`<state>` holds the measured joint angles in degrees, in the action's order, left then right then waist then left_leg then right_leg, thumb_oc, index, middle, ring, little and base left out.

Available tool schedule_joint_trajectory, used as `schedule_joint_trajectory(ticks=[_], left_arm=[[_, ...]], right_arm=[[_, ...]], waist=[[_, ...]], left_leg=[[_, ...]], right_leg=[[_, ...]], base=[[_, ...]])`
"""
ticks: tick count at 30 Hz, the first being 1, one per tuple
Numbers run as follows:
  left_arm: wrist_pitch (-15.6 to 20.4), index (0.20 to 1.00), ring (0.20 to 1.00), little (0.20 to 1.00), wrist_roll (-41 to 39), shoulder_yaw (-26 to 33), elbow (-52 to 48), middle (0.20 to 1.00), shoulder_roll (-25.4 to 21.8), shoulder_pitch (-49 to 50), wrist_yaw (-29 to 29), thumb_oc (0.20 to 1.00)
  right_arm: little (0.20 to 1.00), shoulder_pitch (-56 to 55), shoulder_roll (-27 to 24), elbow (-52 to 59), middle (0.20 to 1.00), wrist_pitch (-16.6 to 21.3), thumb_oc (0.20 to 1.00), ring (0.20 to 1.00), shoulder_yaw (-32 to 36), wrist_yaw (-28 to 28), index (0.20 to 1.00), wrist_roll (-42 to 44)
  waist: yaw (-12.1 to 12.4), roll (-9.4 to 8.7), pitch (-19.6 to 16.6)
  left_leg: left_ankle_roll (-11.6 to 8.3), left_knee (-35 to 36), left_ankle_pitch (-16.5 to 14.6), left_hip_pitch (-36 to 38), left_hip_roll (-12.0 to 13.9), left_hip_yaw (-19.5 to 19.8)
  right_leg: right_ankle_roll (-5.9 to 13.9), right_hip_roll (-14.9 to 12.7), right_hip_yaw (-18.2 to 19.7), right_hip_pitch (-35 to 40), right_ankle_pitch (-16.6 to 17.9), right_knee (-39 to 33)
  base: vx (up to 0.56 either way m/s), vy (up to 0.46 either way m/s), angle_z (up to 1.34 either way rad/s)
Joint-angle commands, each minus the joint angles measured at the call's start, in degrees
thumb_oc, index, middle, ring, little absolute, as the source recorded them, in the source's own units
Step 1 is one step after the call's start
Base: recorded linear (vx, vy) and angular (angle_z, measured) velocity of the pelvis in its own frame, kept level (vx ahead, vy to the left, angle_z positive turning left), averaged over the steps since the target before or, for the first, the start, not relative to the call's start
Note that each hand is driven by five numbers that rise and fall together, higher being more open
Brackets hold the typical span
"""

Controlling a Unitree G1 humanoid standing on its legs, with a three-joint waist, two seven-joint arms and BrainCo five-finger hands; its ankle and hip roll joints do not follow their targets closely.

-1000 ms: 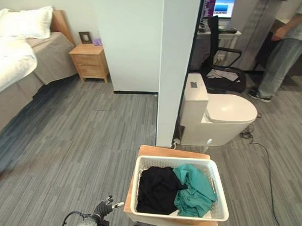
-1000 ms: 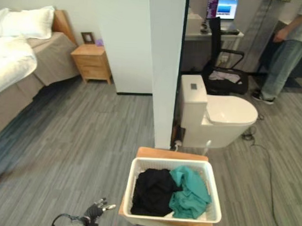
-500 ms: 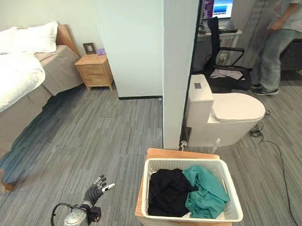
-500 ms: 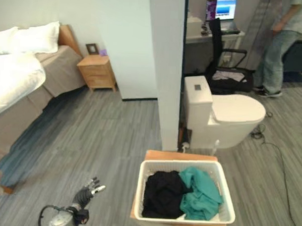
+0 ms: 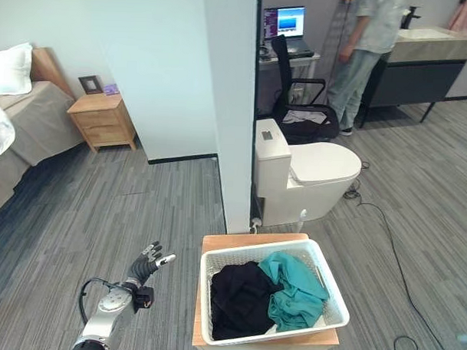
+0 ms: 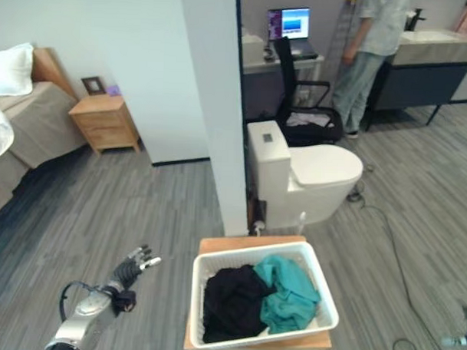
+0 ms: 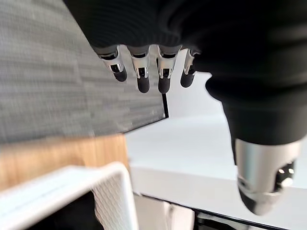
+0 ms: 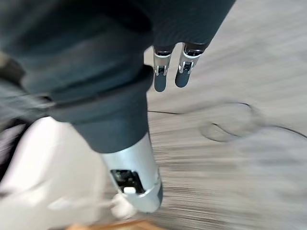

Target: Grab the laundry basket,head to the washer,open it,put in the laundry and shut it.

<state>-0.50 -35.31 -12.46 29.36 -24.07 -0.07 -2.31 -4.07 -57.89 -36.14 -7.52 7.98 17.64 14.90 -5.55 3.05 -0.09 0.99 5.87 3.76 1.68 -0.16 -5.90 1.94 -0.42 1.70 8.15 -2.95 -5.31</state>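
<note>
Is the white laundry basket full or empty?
Partly full. The white mesh laundry basket on the small wooden stand holds a black garment and a teal garment, heaped below its rim.

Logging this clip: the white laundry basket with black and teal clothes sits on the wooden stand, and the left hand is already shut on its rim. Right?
Not quite. The left hand is open and apart from the laundry basket, beside the wooden stand, as the left eye view shows. The black clothes and teal clothes are in it.

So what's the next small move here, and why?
Probably bring the left hand across to the near left rim of the laundry basket. The hand is open, clear of the basket to its left, and the basket with black and teal clothes sits ungrabbed on the wooden stand.
</note>
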Motion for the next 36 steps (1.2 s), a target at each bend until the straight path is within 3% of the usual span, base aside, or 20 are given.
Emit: schedule_joint_trajectory(ticks=[1,6,11,23,26,36], left_arm=[[0.0,1.0,1.0,1.0,-3.5,-1.2,1.2,1.0,1.9,-4.9,1.1,1.0],[-1.7,1.0,1.0,1.0,-1.7,-4.3,4.8,1.0,3.8,-7.2,2.0,1.0],[-1.9,1.0,1.0,1.0,1.5,-5.6,7.4,1.0,5.3,-12.3,3.3,1.0],[-1.8,1.0,1.0,1.0,5.9,-8.5,8.2,1.0,5.4,-20.0,4.4,1.0],[-2.8,1.0,1.0,1.0,1.2,-11.5,14.6,1.0,7.6,-23.0,3.7,1.0],[-1.9,1.0,1.0,1.0,0.9,-12.5,19.8,1.0,8.8,-24.3,4.5,1.0]], right_arm=[[1.0,5.9,-1.0,-3.2,1.0,-0.4,1.0,1.0,-4.6,-3.4,1.0,-2.1],[1.0,16.4,3.5,-4.4,1.0,-2.3,1.0,1.0,-15.6,-3.5,1.0,-7.0],[1.0,22.2,8.7,-10.0,1.0,-3.1,1.0,1.0,-21.9,-3.5,1.0,-9.6],[1.0,34.0,15.9,-24.7,1.0,-2.0,1.0,1.0,-28.5,-6.9,1.0,-10.7],[1.0,38.9,18.4,-29.7,1.0,-2.4,1.0,1.0,-31.7,-7.0,1.0,-10.6],[1.0,39.4,23.0,-32.0,1.0,-1.2,1.0,1.0,-30.4,-10.2,1.0,-3.3]], waist=[[2.8,0.62,0.5],[3.1,0.74,1.4],[3.7,0.46,2.7],[4.8,0.43,5.5],[4.8,0.75,6.7],[5.8,1.18,7.9]], left_leg=[[-3.79,-0.9,-5.6,4.0,3.2,1.5],[-3.95,-0.9,-5.3,3.5,3.5,2.1],[-4.15,-0.9,-4.5,1.9,3.6,3.3],[-4.03,-0.9,-3.3,-0.8,3.4,4.4],[-4.0,-0.9,-2.8,-1.8,3.3,4.7],[-3.77,-1.2,-2.3,-3.6,3.0,4.9]], right_leg=[[4.35,-3.7,-4.6,-5.9,3.2,0.5],[3.83,-3.5,-4.7,-6.3,3.0,0.5],[3.38,-3.2,-5.3,-7.1,2.9,0.3],[3.22,-3.0,-6.1,-9.2,3.5,0.5],[3.14,-3.1,-6.4,-10.0,3.7,0.6],[3.01,-3.2,-6.2,-11.8,4.1,0.9]], base=[[0.0,-0.02,-0.22],[-0.01,-0.013,-0.03],[-0.04,-0.032,0.14],[-0.05,-0.015,0.07],[-0.05,0.004,0.02],[-0.03,-0.003,0.06]])
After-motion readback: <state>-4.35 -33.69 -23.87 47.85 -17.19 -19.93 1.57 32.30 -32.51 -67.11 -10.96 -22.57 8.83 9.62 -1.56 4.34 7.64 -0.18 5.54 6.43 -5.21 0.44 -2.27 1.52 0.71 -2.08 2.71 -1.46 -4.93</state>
